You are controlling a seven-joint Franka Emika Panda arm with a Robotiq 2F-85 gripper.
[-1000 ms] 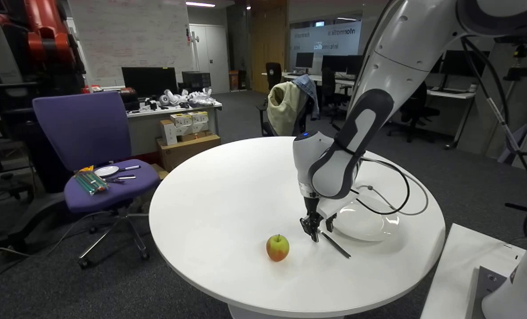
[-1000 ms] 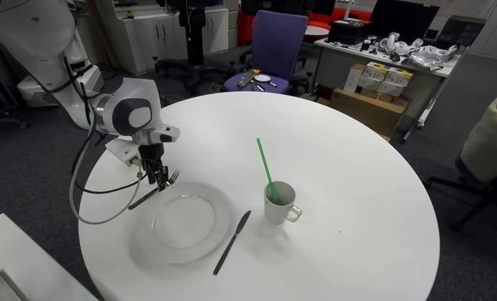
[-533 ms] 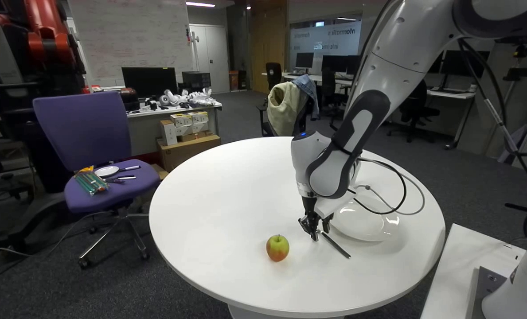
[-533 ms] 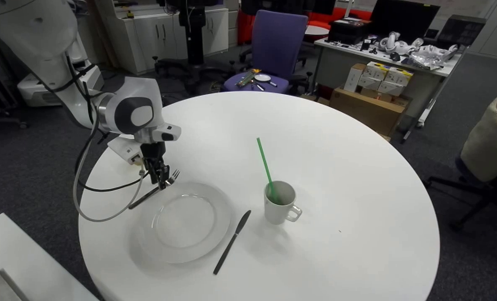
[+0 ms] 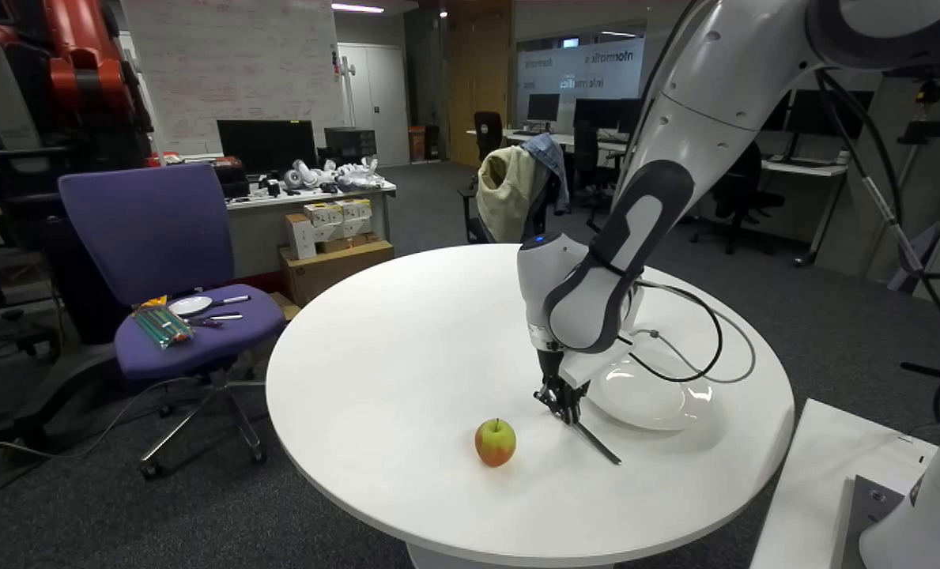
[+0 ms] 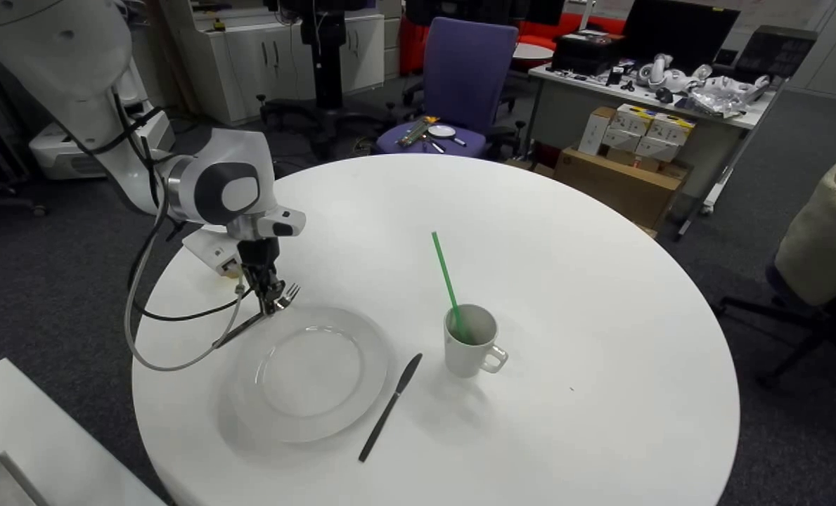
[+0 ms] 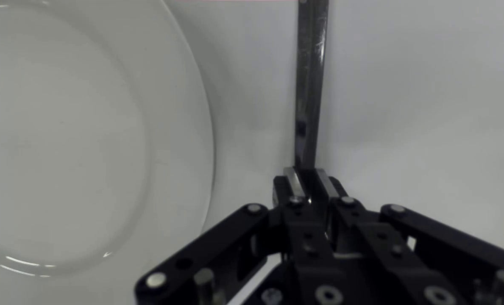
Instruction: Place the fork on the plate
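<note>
The fork (image 6: 290, 295) has a dark handle and a bright tined head, and it lies beside the white plate (image 6: 312, 422) on the round table. My gripper (image 7: 306, 173) is shut on the fork around the neck end of its handle. In the wrist view the fork's handle (image 7: 311, 76) runs up from between the fingertips, and the plate's rim (image 7: 192, 127) is to its left, apart from it. An exterior view shows the gripper (image 5: 570, 414) low over the table, with the handle (image 5: 598, 443) sticking out toward the near edge. The tines are hidden in the wrist view.
A knife (image 6: 389, 411) lies on the far side of the plate from the fork. Near it stands a white mug (image 6: 465, 358) with a green straw (image 6: 446, 274). An apple (image 5: 495, 443) sits near the gripper. Cables (image 5: 722, 348) hang from the arm over the plate.
The jaws have come together on the fork. The fork has shifted and turned slightly, its handle end moving a little away from the plate. The gripper has moved only slightly.
</note>
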